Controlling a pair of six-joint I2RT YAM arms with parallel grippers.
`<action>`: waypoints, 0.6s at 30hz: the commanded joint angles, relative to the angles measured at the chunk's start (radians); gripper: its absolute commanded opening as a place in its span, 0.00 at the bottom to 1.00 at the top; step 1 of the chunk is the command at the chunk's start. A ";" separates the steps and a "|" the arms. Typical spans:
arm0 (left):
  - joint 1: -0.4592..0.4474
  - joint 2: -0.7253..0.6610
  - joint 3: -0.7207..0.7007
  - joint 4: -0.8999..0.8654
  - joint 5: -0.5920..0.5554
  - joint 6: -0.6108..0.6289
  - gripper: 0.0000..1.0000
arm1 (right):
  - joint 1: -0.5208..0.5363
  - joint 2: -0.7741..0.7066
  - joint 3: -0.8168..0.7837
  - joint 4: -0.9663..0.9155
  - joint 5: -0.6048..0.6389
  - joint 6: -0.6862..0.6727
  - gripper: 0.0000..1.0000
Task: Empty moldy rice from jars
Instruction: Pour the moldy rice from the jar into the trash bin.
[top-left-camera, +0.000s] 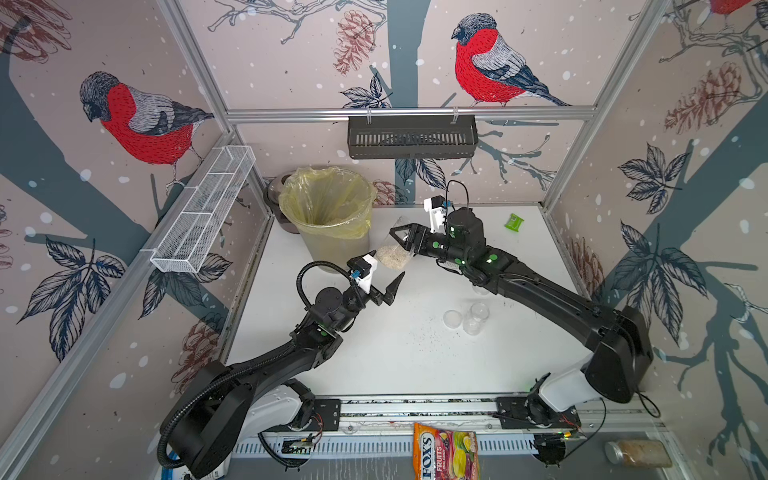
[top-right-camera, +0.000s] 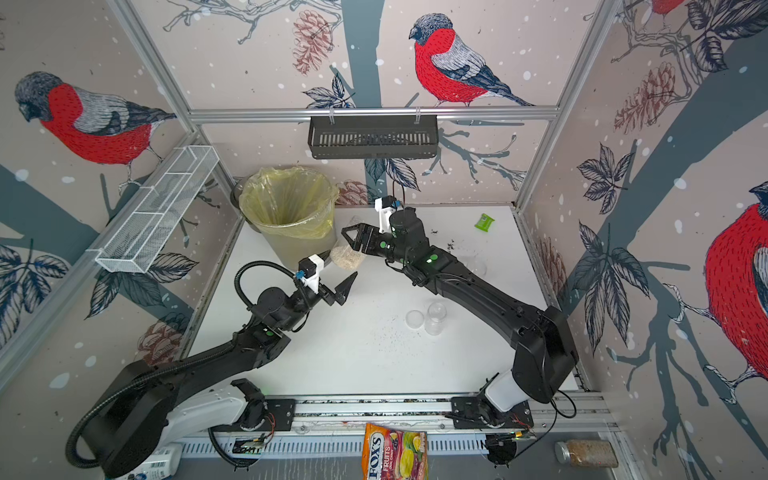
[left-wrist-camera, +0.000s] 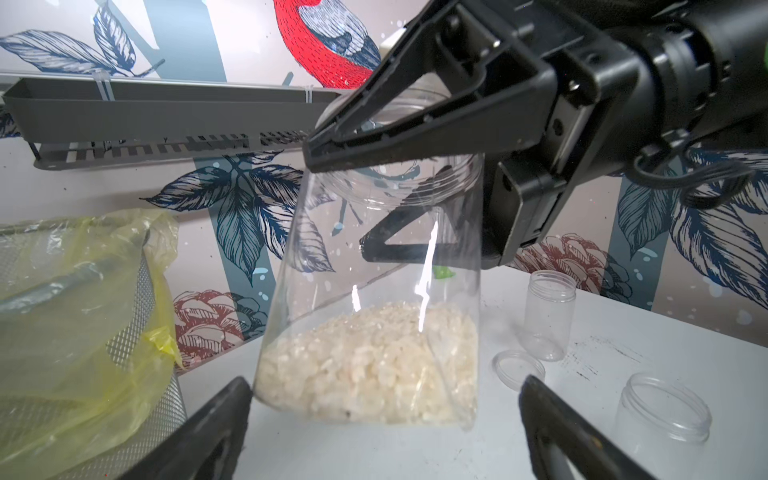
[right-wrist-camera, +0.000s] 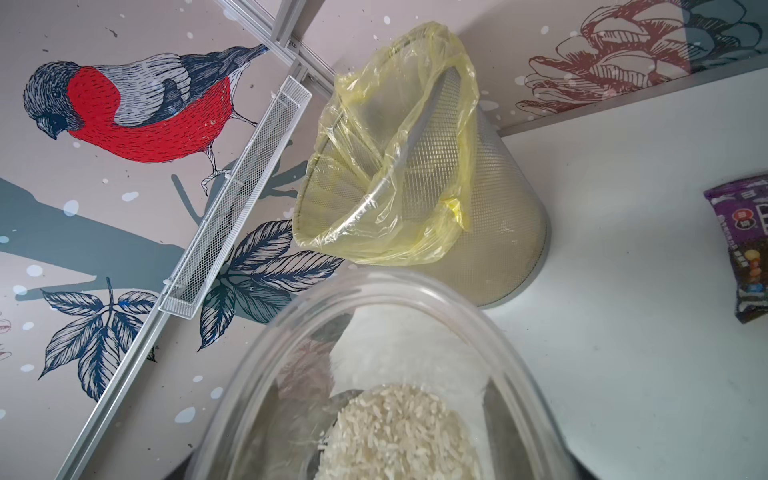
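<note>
Right gripper (top-left-camera: 405, 239) clamped on the upper wall of the wide jar (left-wrist-camera: 374, 257). The jar has no lid, its mouth is up with a slight tilt, and it is held clear of the worktop (top-left-camera: 415, 365), just beside the mesh bin (top-left-camera: 336, 249) with yellow liner at the far left corner. Moldy rice lies in the jar's bottom. Left gripper (top-left-camera: 387, 266) spread wide, fingers either side of the jar's base, grasping nothing. Empty slim jar (top-left-camera: 476, 318) and loose lid (top-left-camera: 452, 319) sit together mid-worktop, toward the right edge.
</note>
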 joint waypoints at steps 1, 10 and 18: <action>0.007 0.019 -0.007 0.181 -0.009 -0.038 0.99 | 0.001 0.007 0.013 0.018 0.009 0.026 0.61; 0.057 0.076 0.001 0.279 0.036 -0.101 0.99 | 0.005 0.006 0.023 0.022 0.008 0.034 0.61; 0.060 0.121 0.018 0.309 0.088 -0.127 0.99 | 0.007 0.002 0.025 0.031 -0.001 0.044 0.61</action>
